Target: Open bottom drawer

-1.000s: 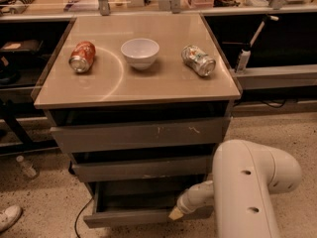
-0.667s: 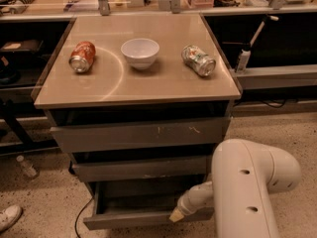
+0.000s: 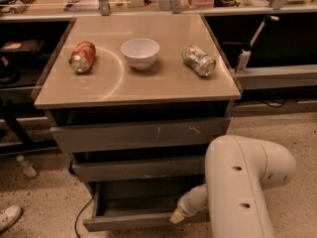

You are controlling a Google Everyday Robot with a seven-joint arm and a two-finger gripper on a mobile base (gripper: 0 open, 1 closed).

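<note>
Cabinet of grey metal with a beige glossy top [image 3: 148, 90] stands in the middle of the room, and it has three drawers one under the other. The bottom drawer [image 3: 129, 222], a plain grey one with no handle, is the lowest of them, close to the floor. It stands partly pulled out toward the near side, so that its flat grey tray inside is visible behind the front panel.

The gripper [image 3: 177, 216] has a pale tan tip and is low on the near right, at the right end of the bottom drawer's front panel, at its upper edge. It seems to touch the panel there, and it is shut, but whether it has hold of anything, I cannot tell. The thick white robot arm [image 3: 240, 182] rises behind it and fills the near right corner.

Above, the middle plain grey drawer [image 3: 138, 168] and the wide top grey drawer with pale scratch marks [image 3: 138, 134] both stand a little forward.

On the cabinet top, a red soda can [image 3: 82, 56] lies on its side at the left, a white round bowl [image 3: 140, 52] stands upright in the middle, and a crushed silver can [image 3: 198, 60] lies at the right, all well apart. On the speckled floor [image 3: 44, 197] at the left lie a small clear plastic bottle [image 3: 26, 166] and a white shoe [image 3: 9, 217].
</note>
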